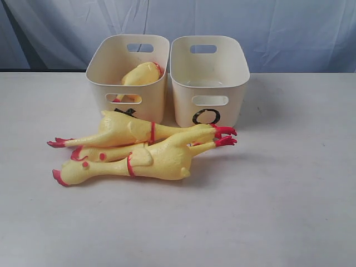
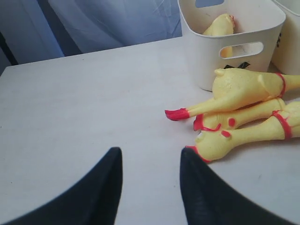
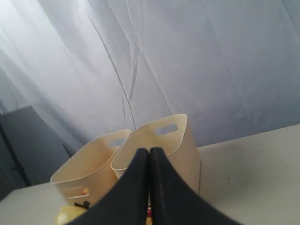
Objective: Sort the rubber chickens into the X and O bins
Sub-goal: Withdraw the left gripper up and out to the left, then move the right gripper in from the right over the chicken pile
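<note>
You work over a pale, matte table (image 1: pixel 278 211) that fills most of the exterior frame. A creased grey-blue curtain (image 1: pixel 250 22) hangs across the top behind it, and a dark panel (image 3: pixel 28 150) stands at the curtain's edge. Two cream bins sit side by side at upper centre, just touching. The O bin (image 1: pixel 186 97), on the right, carries a black O (image 1: pixel 206 117) under its slot handle. On the X bin (image 1: pixel 153 103), only the top strokes of a black X (image 1: pixel 123 112) show above the rear chicken (image 1: pixel 128 132), which lies against its front. One chicken (image 1: pixel 142 73) lies inside the X bin. The middle chicken (image 1: pixel 111 153) and front chicken (image 1: pixel 161 161) lie lengthwise beside the rear one, all three touching, at centre-left. Your left gripper (image 2: pixel 150 154) is spread over bare table near them, holding nothing; your right gripper (image 3: pixel 149 152) is pressed together, empty.
</note>
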Controlling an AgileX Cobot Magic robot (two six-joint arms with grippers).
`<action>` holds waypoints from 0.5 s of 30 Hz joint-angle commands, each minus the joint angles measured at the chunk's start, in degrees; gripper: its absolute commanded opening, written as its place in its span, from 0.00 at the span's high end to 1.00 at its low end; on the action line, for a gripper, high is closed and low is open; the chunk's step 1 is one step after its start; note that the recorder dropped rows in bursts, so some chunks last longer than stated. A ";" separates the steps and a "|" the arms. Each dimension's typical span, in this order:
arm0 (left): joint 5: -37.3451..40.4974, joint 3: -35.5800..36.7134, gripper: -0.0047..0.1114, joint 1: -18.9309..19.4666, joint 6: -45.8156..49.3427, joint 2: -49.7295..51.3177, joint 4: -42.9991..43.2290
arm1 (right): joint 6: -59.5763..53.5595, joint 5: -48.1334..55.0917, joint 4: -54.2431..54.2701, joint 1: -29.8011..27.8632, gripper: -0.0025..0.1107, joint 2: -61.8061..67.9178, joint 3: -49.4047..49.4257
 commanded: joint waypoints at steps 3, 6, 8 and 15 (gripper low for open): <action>-0.02 0.72 0.62 -0.07 -1.44 -1.63 1.34 | -17.53 5.66 -0.79 0.19 0.97 12.66 -9.19; -0.02 0.72 0.62 -0.07 -2.00 -1.63 1.84 | -24.59 9.66 -0.19 0.80 0.97 22.34 -15.56; -0.02 0.72 0.62 -0.07 -2.58 -1.63 2.25 | -30.37 16.64 -0.43 1.94 0.97 29.90 -20.51; 0.09 0.72 0.62 -0.07 -2.58 -1.63 2.26 | -35.87 26.89 -3.89 6.47 0.97 49.72 -33.88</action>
